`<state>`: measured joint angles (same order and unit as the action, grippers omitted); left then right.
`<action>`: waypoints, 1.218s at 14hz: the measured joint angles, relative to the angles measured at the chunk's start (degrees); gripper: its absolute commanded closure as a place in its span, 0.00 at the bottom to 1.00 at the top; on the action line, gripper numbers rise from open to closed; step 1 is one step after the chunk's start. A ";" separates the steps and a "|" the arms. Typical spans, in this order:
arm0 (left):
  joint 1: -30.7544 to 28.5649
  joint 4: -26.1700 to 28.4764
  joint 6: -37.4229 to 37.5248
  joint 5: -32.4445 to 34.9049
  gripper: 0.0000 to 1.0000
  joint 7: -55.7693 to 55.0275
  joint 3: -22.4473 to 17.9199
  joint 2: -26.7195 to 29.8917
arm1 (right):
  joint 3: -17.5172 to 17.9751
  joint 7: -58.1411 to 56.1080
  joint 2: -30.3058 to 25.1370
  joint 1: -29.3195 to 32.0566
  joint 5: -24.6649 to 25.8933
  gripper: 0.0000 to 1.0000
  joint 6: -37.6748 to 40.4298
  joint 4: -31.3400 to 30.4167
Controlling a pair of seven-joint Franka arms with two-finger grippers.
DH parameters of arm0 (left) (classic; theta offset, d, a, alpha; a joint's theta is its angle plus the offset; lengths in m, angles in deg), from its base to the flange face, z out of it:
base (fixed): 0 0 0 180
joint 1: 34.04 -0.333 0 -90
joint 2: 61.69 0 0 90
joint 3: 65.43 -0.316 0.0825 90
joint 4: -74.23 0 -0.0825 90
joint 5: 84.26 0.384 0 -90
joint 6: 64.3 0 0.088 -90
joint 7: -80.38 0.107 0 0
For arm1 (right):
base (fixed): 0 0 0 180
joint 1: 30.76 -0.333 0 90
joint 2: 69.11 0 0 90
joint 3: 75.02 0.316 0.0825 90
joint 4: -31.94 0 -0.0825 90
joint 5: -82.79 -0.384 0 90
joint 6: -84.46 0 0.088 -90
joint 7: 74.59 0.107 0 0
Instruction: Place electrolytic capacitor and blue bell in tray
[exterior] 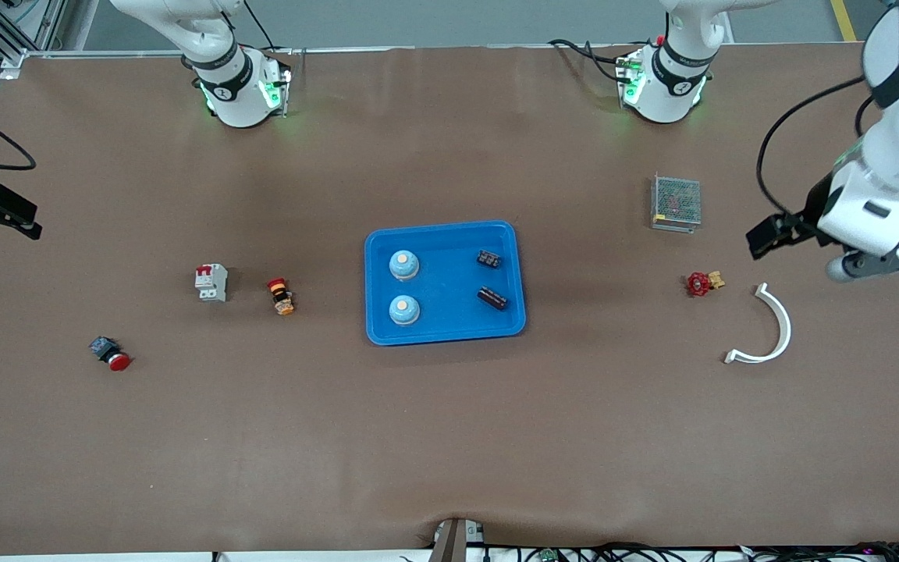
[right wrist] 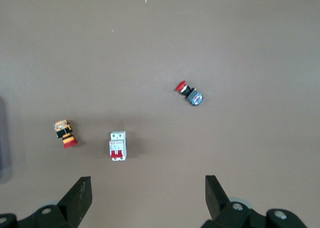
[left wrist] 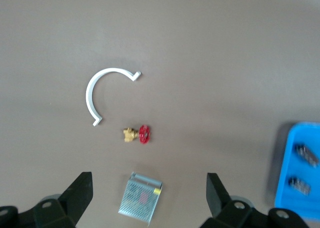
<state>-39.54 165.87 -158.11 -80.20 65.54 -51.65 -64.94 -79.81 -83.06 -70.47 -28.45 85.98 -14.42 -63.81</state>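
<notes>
The blue tray (exterior: 445,234) sits at the table's (exterior: 449,437) centre, long axis running between the two arms' ends. It holds four items. Two blue bells (exterior: 403,264) (exterior: 403,310) stand upright, domes up, at the tray's end toward the right arm. Two electrolytic capacitors (exterior: 488,258) (exterior: 492,297) lie on their sides at the end toward the left arm, long axes at a diagonal to the tray rim.

The left gripper (left wrist: 150,198) hangs above the left arm's end of the table, over the grey mesh box (left wrist: 140,197), jaws apart and empty. The right gripper (right wrist: 147,200) hangs over the right arm's end, above the white circuit breaker (right wrist: 118,145), jaws apart and empty.
</notes>
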 measured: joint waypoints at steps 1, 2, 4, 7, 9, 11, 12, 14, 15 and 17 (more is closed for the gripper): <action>0.20 0.01 1.57 -0.45 0.00 3.64 -0.63 1.32 | 0.11 0.30 0.05 -0.02 0.00 0.00 0.03 0.80; 0.25 0.02 3.20 -0.62 0.00 5.90 -0.88 2.54 | 0.23 0.51 0.13 -0.05 0.00 0.00 0.27 1.58; 0.70 0.10 5.27 -0.65 0.00 7.42 -1.64 4.43 | 0.42 0.95 0.60 -0.07 -0.19 0.00 1.39 3.28; 3.13 0.22 7.20 -0.65 0.00 8.23 -4.53 6.24 | 0.47 3.23 1.92 -0.08 -2.65 0.00 2.11 5.76; 3.47 0.40 7.74 -0.65 0.00 8.26 -4.97 7.34 | 0.47 4.70 2.55 -0.08 -3.55 0.00 2.36 6.97; 3.48 1.47 7.64 -1.93 0.00 8.37 -5.01 8.99 | 0.45 5.28 2.76 -0.08 -3.86 0.00 2.51 7.61; 3.49 2.42 7.49 -2.89 0.00 8.61 -5.03 10.02 | 0.43 6.09 2.77 -0.06 -3.90 0.00 2.58 7.73; 3.54 3.76 7.31 -3.59 0.00 9.05 -5.05 11.53 | 0.37 8.39 2.78 0.08 -3.91 0.00 2.58 7.87; 3.72 3.96 7.27 -3.60 0.00 9.11 -5.23 11.85 | 0.35 8.99 2.80 0.09 -3.91 0.00 2.57 8.12; 5.95 4.02 7.00 -3.60 0.00 9.45 -7.88 11.93 | 0.29 9.27 2.80 0.20 -3.91 0.00 2.57 8.79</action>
<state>-33.60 169.89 -151.11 -83.80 74.99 -59.53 -53.00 -79.53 -73.79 -67.66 -28.25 82.07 -11.85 -55.02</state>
